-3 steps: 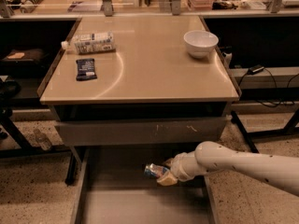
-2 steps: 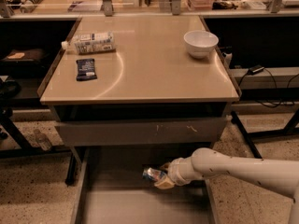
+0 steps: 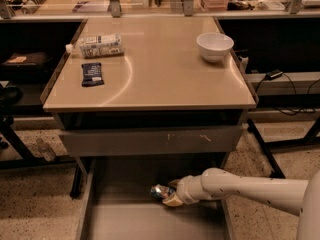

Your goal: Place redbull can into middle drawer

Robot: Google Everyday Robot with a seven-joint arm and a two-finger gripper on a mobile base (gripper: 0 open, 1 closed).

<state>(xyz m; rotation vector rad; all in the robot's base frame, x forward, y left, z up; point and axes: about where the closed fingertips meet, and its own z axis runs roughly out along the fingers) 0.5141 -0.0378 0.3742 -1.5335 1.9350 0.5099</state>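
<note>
Grey middle drawer [image 3: 135,220]: it is pulled out below the bench, at 6 o'clock in the camera view. Its flat floor and thin left wall show, and its front edge runs out of view.
My tool [image 3: 168,197]: it sits inside the drawer opening, low over the back part of the floor, just under the drawer front above it. It is clenched on the redbull can.
Redbull can [image 3: 160,191]: it is grasped at the tip of my tool and lies roughly on its side, with its silver end pointing toward 9 o'clock. It is over the drawer floor, but I cannot tell whether it touches the metal.
My arm [image 3: 240,186]: white, it comes in from 4 o'clock and reaches toward 9 o'clock, across the drawer's right side.
Drawer front [image 3: 150,141]: grey with pale scratch marks, it is closed and sits directly under the bench top, at 12 o'clock from my tool.
Bench [image 3: 165,79]: it has a tan, glossy top.
White bowl [image 3: 215,46]: upright, at 2 o'clock on the bench top, near the right edge.
Bottle [image 3: 97,45]: white-labelled and lying on its side at 10 o'clock on the top.
Snack bar [image 3: 92,74]: dark blue and flat, just at 6 o'clock from the bottle and apart from it.
</note>
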